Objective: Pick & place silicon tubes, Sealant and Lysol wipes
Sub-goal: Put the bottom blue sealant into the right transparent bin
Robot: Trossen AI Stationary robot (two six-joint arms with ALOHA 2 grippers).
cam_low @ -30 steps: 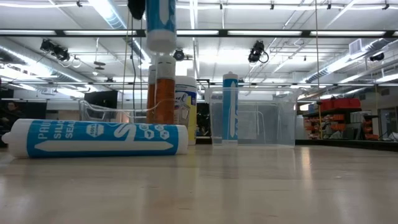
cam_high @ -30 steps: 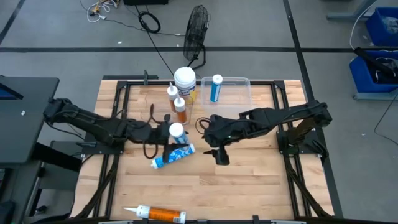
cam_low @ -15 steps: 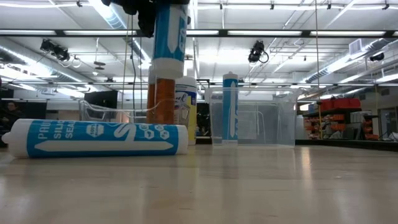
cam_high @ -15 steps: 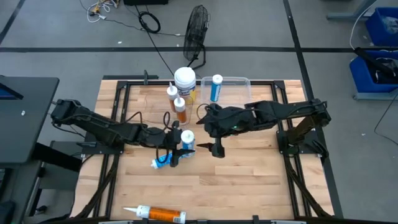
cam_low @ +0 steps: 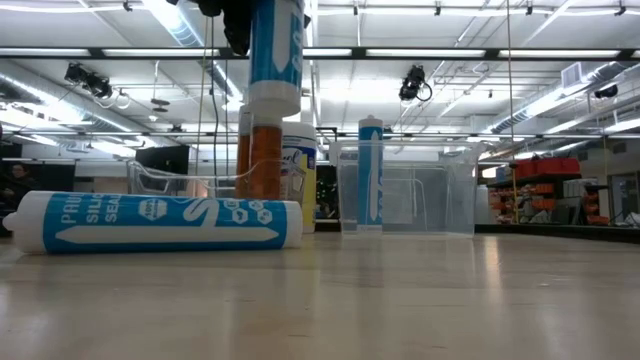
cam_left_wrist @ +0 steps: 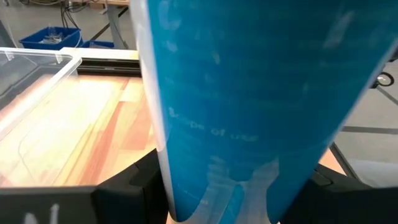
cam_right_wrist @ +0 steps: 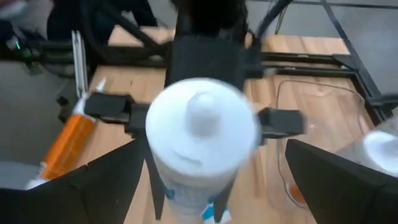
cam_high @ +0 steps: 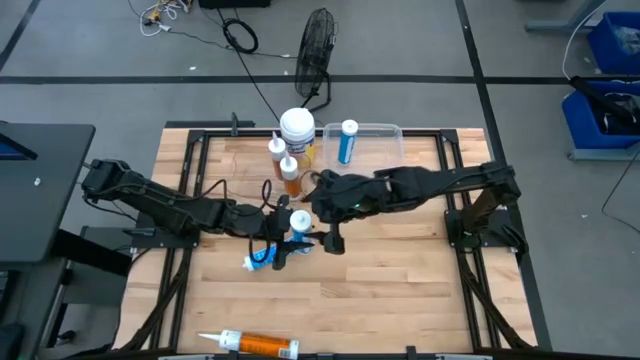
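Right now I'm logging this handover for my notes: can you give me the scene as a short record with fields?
held item: blue tube, upright, lifted off the table
left gripper: shut on the blue tube
right gripper: open, beside the held tube
lying on table: second blue tube; orange tube near the front edge
clear bin: one blue tube standing inside
Lysol wipes: upright beside the bin

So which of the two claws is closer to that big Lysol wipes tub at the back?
The right gripper, slightly: it hovers in front of the Lysol wipes, toward the table's middle. The left gripper, shut on an upright blue tube, sits about as far forward.
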